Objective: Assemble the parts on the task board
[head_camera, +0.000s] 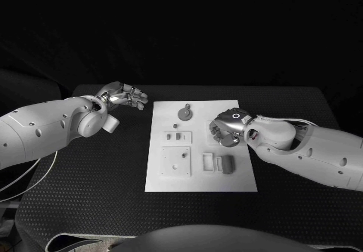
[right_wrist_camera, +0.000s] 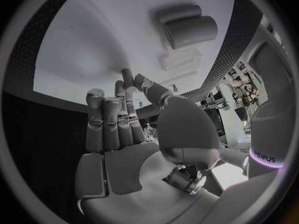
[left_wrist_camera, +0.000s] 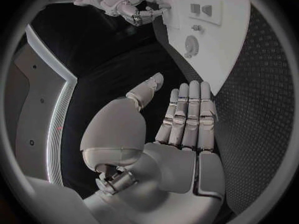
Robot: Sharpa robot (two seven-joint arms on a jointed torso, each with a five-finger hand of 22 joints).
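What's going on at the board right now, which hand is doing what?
The right hand is over the right side of the white board, fingers bent down toward it; whether it holds a part cannot be told. The left hand is off the board's left edge over the black table, fingers straight and holding nothing. A gear-like part lies near the board's far end, and a dark block lies near the right hand.

Matt white task board (head_camera: 242, 181); black dimpled table (head_camera: 91, 189); glossy arms.
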